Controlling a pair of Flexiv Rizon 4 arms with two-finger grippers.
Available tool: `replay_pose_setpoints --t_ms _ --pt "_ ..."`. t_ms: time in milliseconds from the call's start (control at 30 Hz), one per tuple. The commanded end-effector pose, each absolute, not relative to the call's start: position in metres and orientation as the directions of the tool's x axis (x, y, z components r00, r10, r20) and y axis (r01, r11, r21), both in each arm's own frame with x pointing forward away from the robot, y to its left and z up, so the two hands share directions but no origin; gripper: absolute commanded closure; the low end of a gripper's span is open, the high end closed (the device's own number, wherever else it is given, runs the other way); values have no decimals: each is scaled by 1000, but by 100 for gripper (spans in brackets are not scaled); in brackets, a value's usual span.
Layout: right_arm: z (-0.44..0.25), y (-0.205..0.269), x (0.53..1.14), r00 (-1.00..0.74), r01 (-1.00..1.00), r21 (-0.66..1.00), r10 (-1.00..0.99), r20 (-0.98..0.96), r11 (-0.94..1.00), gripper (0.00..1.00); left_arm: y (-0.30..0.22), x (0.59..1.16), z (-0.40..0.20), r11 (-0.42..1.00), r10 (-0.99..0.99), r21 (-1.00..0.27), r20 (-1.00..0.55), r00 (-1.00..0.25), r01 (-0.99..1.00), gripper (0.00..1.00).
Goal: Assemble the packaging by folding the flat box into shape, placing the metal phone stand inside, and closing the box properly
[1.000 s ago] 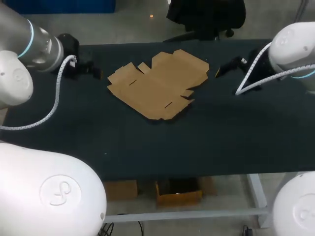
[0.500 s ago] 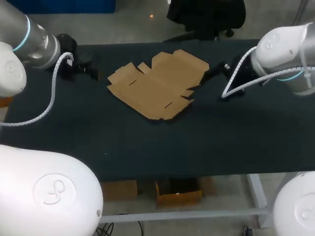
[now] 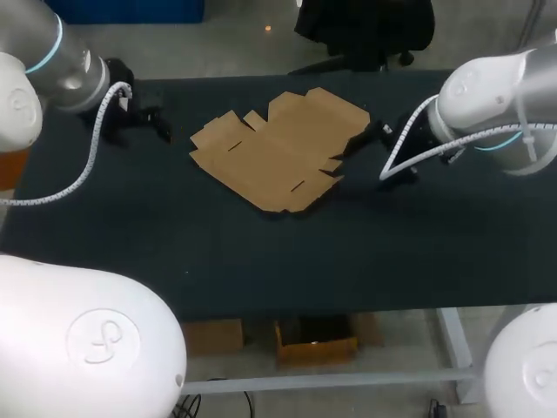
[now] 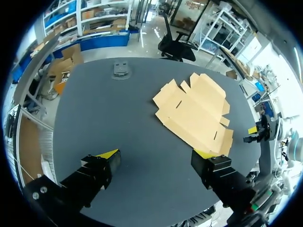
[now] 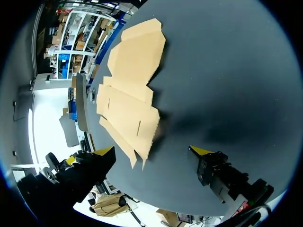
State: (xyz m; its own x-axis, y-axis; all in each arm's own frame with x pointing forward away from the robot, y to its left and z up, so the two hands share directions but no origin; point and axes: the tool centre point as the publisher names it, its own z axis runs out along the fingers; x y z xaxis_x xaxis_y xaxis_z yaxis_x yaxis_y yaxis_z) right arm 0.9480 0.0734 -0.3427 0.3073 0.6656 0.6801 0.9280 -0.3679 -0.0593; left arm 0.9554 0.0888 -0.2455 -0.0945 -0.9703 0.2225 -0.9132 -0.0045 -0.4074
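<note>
At upper centre of the frame the flat box (image 3: pixel 278 148) lies unfolded, folding not yet begun. Left gripper (image 4: pixel 156 156) and right gripper (image 5: pixel 152 151) hang spread, empty. Next, probably, lift a flap.

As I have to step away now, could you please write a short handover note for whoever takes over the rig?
Left gripper: fingers open, empty, at the far left of the table, apart from the flat box.
Right gripper: fingers open, empty, close to the flat box's right edge.
The flat box lies unfolded mid-table. A small grey thing, likely the phone stand, sits near the far edge.
Done: nothing yet. Left: fold the box, put the stand in, close it.
</note>
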Motion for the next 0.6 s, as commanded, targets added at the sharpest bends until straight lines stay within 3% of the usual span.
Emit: replay_pose_setpoints --t_ms 33,433,600 --pt "-347 80 946 311 925 -56 663 681 -375 0 88 955 -245 -15 -976 -400 205 -73 -916 0" --pt "-373 105 937 314 923 -84 606 731 -376 0 94 954 -247 -38 -971 -398 230 -60 -917 0" --pt "-378 109 941 334 915 -99 595 731 -392 15 96 952 -246 -39 -971 -401 233 -61 -915 0"
